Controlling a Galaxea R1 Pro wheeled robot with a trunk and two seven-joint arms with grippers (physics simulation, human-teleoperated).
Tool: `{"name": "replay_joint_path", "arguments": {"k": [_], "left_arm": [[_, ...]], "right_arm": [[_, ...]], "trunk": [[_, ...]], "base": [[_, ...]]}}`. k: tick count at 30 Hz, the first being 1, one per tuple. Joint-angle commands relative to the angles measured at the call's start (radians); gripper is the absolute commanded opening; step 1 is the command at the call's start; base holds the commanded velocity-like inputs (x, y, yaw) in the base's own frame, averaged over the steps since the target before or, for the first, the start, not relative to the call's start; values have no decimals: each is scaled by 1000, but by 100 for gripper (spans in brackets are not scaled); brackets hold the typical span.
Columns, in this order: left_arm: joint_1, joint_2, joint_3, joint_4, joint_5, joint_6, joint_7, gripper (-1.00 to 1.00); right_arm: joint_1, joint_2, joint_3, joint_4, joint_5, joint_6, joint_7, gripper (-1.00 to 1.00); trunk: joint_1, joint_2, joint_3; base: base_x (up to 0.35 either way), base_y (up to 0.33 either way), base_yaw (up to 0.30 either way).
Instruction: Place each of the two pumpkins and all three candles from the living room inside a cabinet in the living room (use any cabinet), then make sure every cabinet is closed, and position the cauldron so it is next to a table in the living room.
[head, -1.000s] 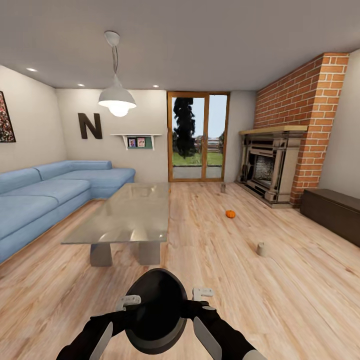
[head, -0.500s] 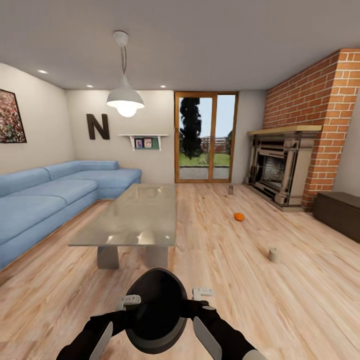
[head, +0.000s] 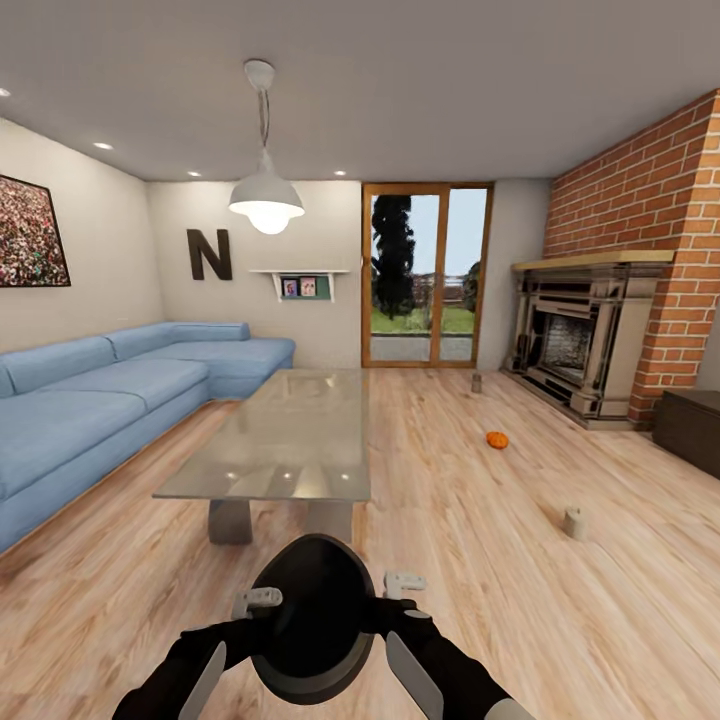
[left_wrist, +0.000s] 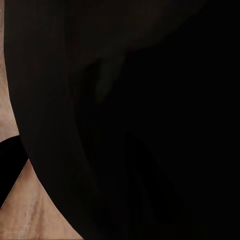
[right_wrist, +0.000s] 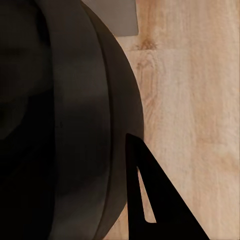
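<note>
I hold a black round cauldron (head: 312, 615) low in front of me between both arms. My left gripper (head: 258, 601) grips its left side and my right gripper (head: 404, 583) its right side, each shut on its wall. The cauldron's dark wall (left_wrist: 150, 120) is close up in the left wrist view. In the right wrist view one dark finger (right_wrist: 150, 200) lies against the cauldron (right_wrist: 60, 125). The glossy grey coffee table (head: 290, 430) stands just ahead. An orange pumpkin (head: 497, 439) lies on the floor to the right. One candle (head: 574, 522) stands nearer, another candle (head: 477, 382) by the fireplace. The dark-brown cabinet (head: 690, 430) shows at the right edge.
A long blue sofa (head: 90, 400) runs along the left wall. A brick fireplace (head: 585, 345) fills the right wall, with a glass door (head: 425, 275) at the back. A pendant lamp (head: 266, 200) hangs over the table. Wood floor (head: 450, 560) lies open right of the table.
The whole picture has slid to the right, so the camera has turned left. More of the left wall shows and less of the cabinet. The cauldron stays held the same way.
</note>
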Motion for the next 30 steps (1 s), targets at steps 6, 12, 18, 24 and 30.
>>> {"name": "replay_joint_path", "arguments": {"k": [6, 12, 18, 24, 30], "left_arm": [[-1, 1, -1, -5, 15, 5, 4, -100], [-1, 1, -1, -5, 15, 5, 4, -100], [-1, 1, 0, -5, 15, 4, 4, -100], [-1, 1, 0, -5, 15, 4, 4, -100], [-1, 1, 0, -6, 15, 4, 7, -100]], "right_arm": [[-1, 0, 2, -1, 1, 6, -10, -100], [-1, 0, 2, -1, 1, 6, -10, -100], [-1, 0, 2, -1, 1, 6, -10, -100], [-1, 0, 2, -1, 1, 6, -10, -100], [-1, 0, 2, -1, 1, 6, -10, -100]], "trunk": [[0, -1, -1], [0, -1, -1], [0, -1, -1], [0, -1, -1], [0, -1, -1]], "base": [[143, 101, 0], [142, 70, 0], [131, 5, 0], [133, 0, 0], [26, 0, 0]]}}
